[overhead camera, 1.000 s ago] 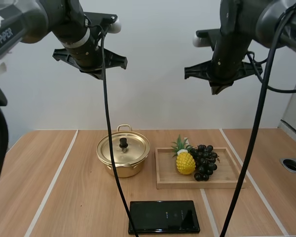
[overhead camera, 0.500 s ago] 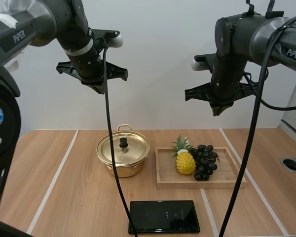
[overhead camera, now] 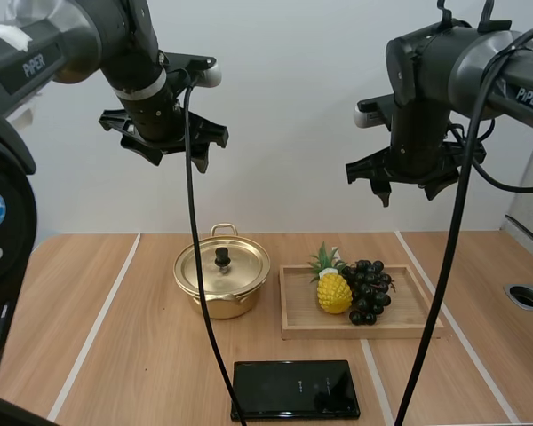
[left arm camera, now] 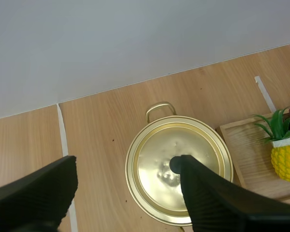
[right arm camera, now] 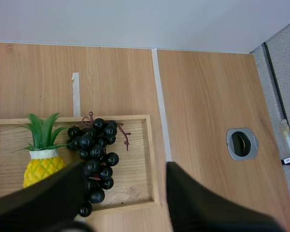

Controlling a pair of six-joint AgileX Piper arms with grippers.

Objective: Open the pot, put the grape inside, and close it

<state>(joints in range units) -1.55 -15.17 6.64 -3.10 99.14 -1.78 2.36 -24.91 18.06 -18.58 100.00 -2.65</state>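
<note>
Closest to me, a flat black slab [overhead camera: 295,389] lies on the table [overhead camera: 115,355], just where it lay a moment ago. Behind it sits the gold pot [overhead camera: 220,303] with its lid [overhead camera: 238,271] on. Just beside the pot, to the right, is the wooden tray [overhead camera: 409,317]. The grapes [overhead camera: 367,289] lie in the tray, touching a yellow toy pineapple [overhead camera: 334,293]. None of these has moved.

High above them, my tools have changed. A moment ago each one was closed to a point. Now my left tool [overhead camera: 166,153] is spread wide above the pot and holds nothing. My right tool [overhead camera: 415,188] is spread wide too, high over the grapes, and holds nothing. It has also slid a little to the right.
</note>
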